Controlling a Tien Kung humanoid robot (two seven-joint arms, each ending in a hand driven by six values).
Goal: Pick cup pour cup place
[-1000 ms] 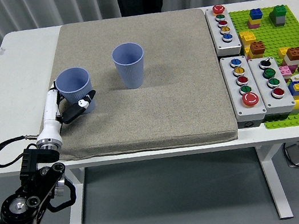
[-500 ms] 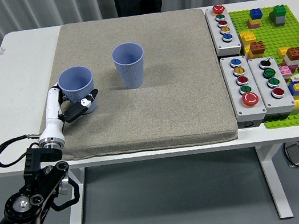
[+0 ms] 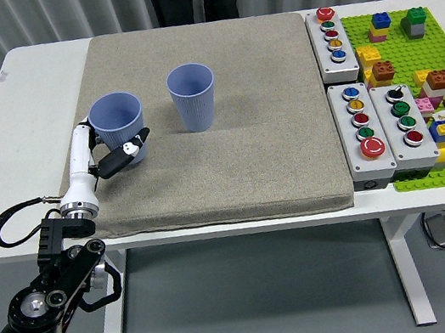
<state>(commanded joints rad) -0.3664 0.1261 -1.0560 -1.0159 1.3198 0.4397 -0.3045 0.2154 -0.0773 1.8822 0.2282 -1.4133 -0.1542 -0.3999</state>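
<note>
2 upright blue cups, left cup (image 3: 117, 119) gripped, right cup (image 3: 193, 96) free

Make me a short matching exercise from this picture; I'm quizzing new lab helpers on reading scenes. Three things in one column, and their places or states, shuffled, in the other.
Things:
1. Left hand
2. Middle cup
3. Green plate with bricks

Places or states:
A. Standing free and upright on the mat
B. At the table's right end, beside the button boxes
C. Closed around the left cup

Pairs: 1-C, 2-A, 3-B
</note>
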